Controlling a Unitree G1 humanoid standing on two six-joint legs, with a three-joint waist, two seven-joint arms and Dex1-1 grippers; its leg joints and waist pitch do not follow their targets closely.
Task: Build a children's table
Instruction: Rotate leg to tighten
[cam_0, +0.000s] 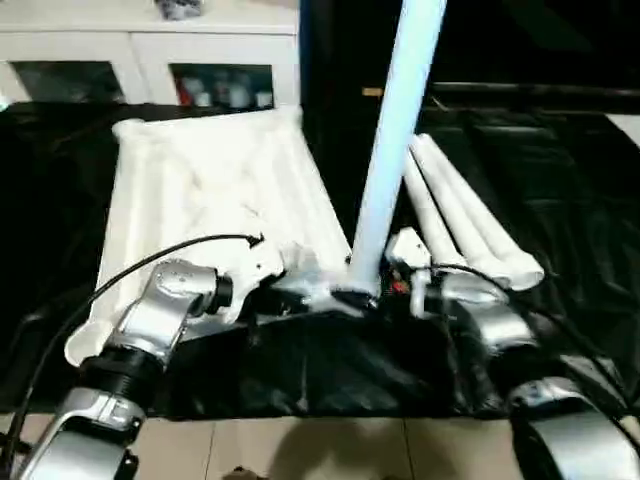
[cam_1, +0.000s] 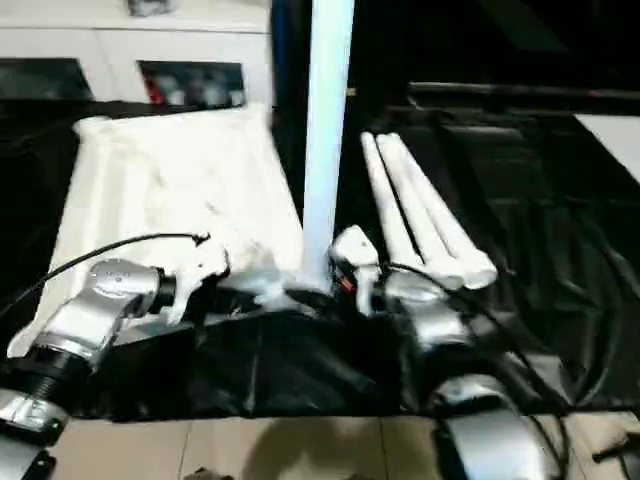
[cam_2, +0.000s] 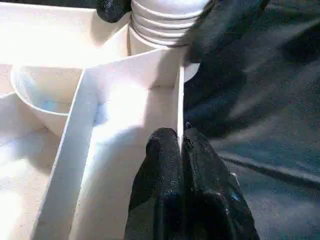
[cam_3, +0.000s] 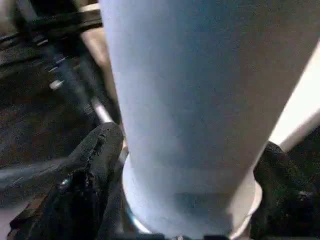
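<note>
The white table top (cam_0: 200, 180) lies upside down on a black sheet. One white leg (cam_0: 395, 130) stands upright in its near right corner socket (cam_2: 150, 45), ribbed end down. My right gripper (cam_0: 385, 275) is shut on the base of this leg, with a black finger (cam_3: 95, 165) on each side of the tube. My left gripper (cam_2: 180, 137) is shut on the thin raised rim (cam_2: 179, 100) of the table top, just beside that corner. Loose white legs (cam_0: 460, 220) lie side by side to the right of the top.
A white cabinet with glass doors (cam_0: 150, 60) stands behind the work. The black sheet (cam_0: 330, 370) covers the surface and folds over its near edge above a tiled floor (cam_0: 300, 450). A black cable (cam_0: 150, 260) runs over my left forearm.
</note>
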